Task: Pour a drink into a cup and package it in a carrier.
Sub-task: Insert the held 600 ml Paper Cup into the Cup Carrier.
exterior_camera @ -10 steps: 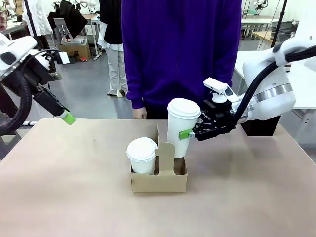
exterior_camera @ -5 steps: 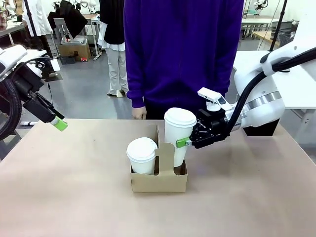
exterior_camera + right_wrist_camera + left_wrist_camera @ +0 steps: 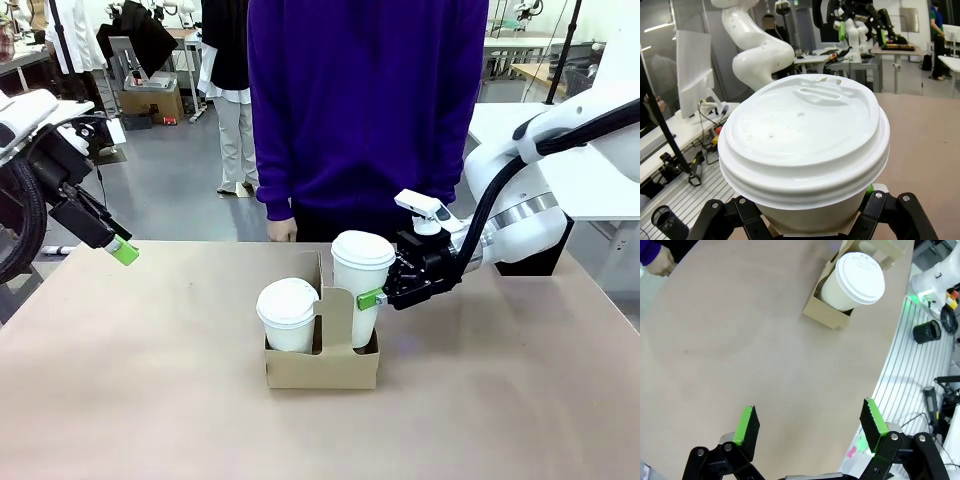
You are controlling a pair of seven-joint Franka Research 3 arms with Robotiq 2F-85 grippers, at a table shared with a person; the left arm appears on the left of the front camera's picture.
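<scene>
The brown cardboard carrier [image 3: 322, 365] stands mid-table with one lidded white cup [image 3: 287, 316] in its left well. My right gripper [image 3: 374, 297] is shut on a second white cup [image 3: 360, 285], whose lower part sits inside the right well and whose lid stands higher than the other cup's. In the right wrist view this cup's lid [image 3: 805, 145] is right above my fingers. My left gripper [image 3: 122, 250] hangs open and empty over the table's far left edge. The left wrist view has its pads [image 3: 747, 426] wide apart, and beyond them the carrier [image 3: 824, 315] with a cup [image 3: 854, 282]. The drink is out of view.
A person in a purple top [image 3: 365, 100] stands at the far side, one hand [image 3: 284, 230] resting at the table edge. The tan table [image 3: 150, 380] is bare around the carrier. A white robot arm's base [image 3: 757, 55] and cables lie beyond the table's side.
My right gripper has come down and slightly left, lowering the cup into the carrier's right well. My left arm has drawn back a little to the left.
</scene>
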